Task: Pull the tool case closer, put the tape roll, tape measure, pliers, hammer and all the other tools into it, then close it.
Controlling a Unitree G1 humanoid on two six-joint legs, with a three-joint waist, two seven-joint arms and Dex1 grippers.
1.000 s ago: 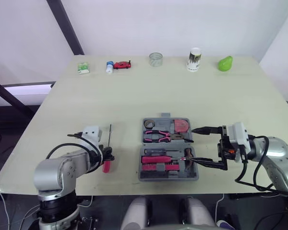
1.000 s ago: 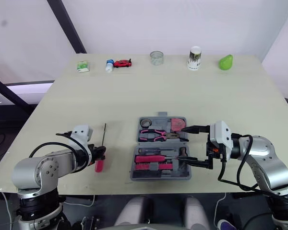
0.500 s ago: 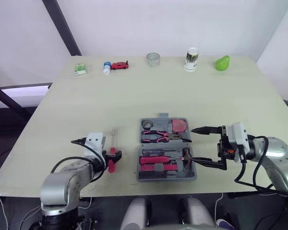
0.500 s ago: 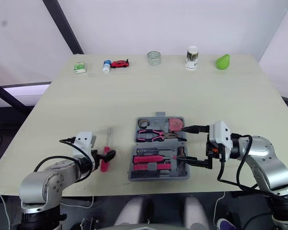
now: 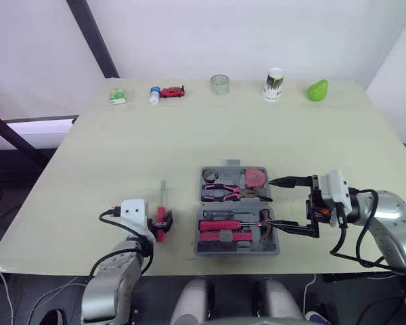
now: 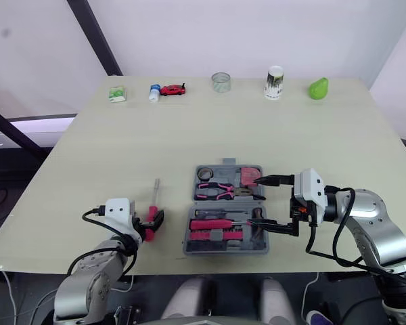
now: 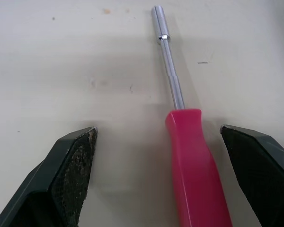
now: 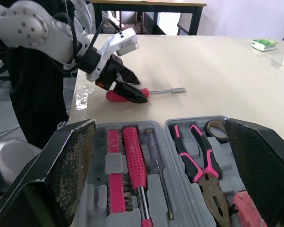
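- Tool case (image 5: pixel 237 250): grey, lid open and laid flat, at the centre of the surface (image 5: pixel 155 145) near its front edge.
- Contents, far half: tape roll (image 5: pixel 210 176), pink-handled pliers (image 5: pixel 231 192), pink tape measure (image 5: pixel 255 177).
- Contents, near half: pink-handled hammer (image 5: pixel 220 225), with a row of pink fittings (image 5: pixel 225 236) below it.
- Nut driver (image 7: pixel 194 161): pink handle, bare steel shaft, lying on the surface just left of the case, outside it, shaft pointing away from the robot.
- Left claw (image 7: pixel 157 130): spread wide, one finger on each side of the nut driver's handle with a gap at both; it grips nothing.
- Right claw (image 5: pixel 272 204): spread wide at the case's right edge, one fingertip by the tape measure, the other over the near half's right end; empty.
- Far edge of the surface, well apart from the case: green packet (image 5: pixel 118 97), small bottle (image 5: pixel 154 95), red toy car (image 5: pixel 172 91), clear cup (image 5: pixel 220 84), paper cup (image 5: pixel 274 84), green pear-shaped item (image 5: pixel 317 89).
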